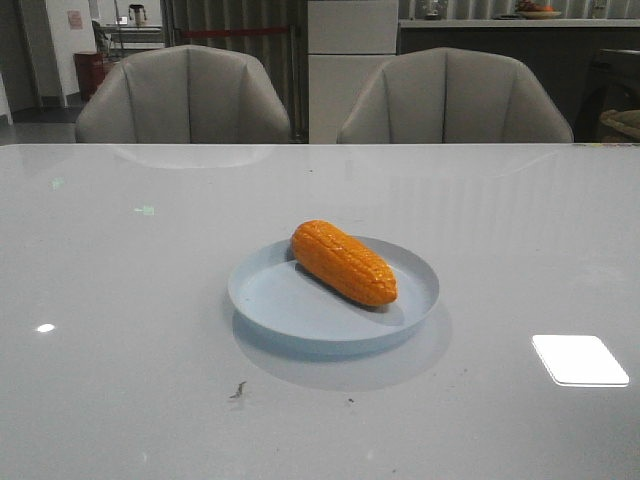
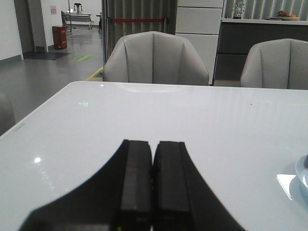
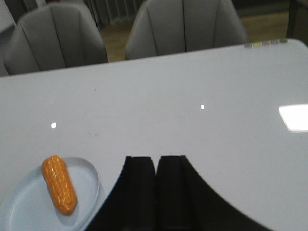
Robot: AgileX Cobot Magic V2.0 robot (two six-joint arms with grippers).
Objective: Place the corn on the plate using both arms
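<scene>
The orange corn lies on its side inside the pale blue plate at the middle of the table, slanting from back left to front right. The right wrist view shows the same corn on the plate, off to the side of my right gripper. That gripper is shut with nothing between its black fingers. My left gripper is also shut and empty above bare table, with only a sliver of the plate's rim at the edge of its view. Neither gripper shows in the front view.
Two grey chairs stand behind the table's far edge. A bright light reflection lies on the glossy tabletop at the front right. Small dark specks mark the surface in front of the plate.
</scene>
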